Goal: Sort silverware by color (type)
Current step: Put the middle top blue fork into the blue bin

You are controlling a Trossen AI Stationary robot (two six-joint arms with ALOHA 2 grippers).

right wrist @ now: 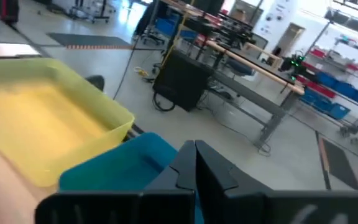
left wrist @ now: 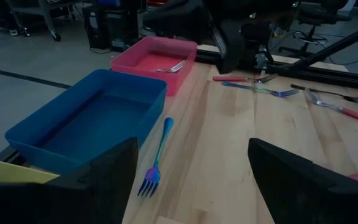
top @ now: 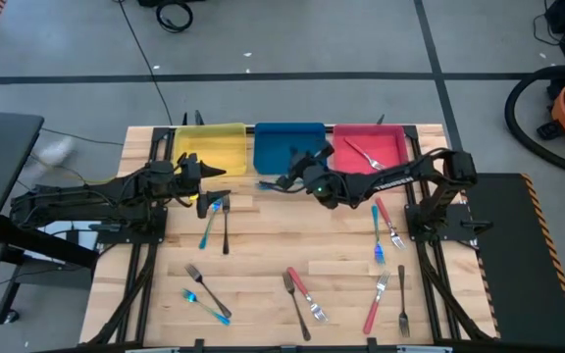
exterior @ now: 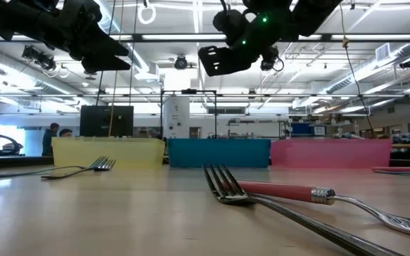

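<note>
Silverware lay scattered over the wooden table (top: pixel 263 245) in the high view: a blue-handled fork (top: pixel 209 226) beside a dark fork (top: pixel 226 227) near the left arm, more forks along the near edge and right side, and one fork (top: pixel 365 154) already inside the red bin (top: pixel 392 147). The yellow bin (top: pixel 224 147), blue bin (top: pixel 273 147) and red bin stood in a row at the far edge. The left gripper (top: pixel 207 173) hovered just in front of the yellow bin, its jaws apart. The right gripper (top: pixel 284 181) reached across to the near edge of the blue bin, jaws together and holding nothing visible.

From the low view, a plain metal fork lay closest, a red-handled one just behind it, with a dark fork (exterior: pixel 70 171) further left; both grippers hung above the table.

The left wrist view showed its own two fingers (left wrist: pixel 114 177) spread wide, an iridescent blue fork (left wrist: pixel 157 158) on the wood just beside the blue bin (left wrist: pixel 48 121), and a fork (left wrist: pixel 171 66) in the red bin (left wrist: pixel 129 62).

The right wrist view showed its fingers (right wrist: pixel 194 168) pressed together over the blue bin (right wrist: pixel 123 165), beside the yellow bin (right wrist: pixel 73 99).
</note>
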